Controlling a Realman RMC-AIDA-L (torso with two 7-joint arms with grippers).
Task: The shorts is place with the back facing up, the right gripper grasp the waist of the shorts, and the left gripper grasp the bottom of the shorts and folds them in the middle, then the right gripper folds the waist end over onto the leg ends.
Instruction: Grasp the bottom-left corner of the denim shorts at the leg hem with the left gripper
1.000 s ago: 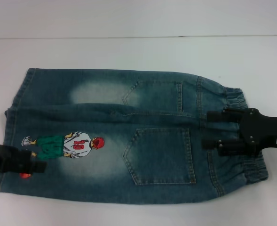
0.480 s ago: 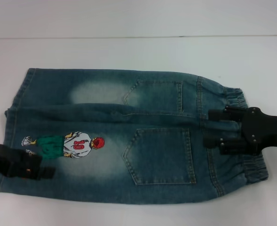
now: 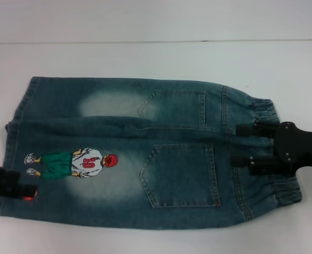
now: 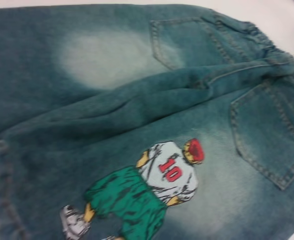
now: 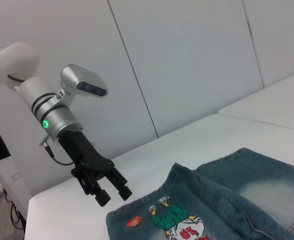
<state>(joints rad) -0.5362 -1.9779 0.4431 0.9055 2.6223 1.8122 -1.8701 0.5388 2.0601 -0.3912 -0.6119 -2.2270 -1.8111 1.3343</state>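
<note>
Shorts (image 3: 145,153) flat on tabletop (image 3: 145,58), back up, nothing folded yet.
Right gripper (image 3: 249,145) over waist, jaws spread, ungrasped; left gripper (image 5: 110,192) at leg hem, jaws apart, empty. Both folds remain.

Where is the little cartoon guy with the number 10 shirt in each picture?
Head view: cartoon figure on the shorts' near leg, towards the left claw.
Left wrist view: figure, big, low in the middle.
Right wrist view: figure at the bottom edge.
Shared landmark: red 10 on its shirt.
</note>
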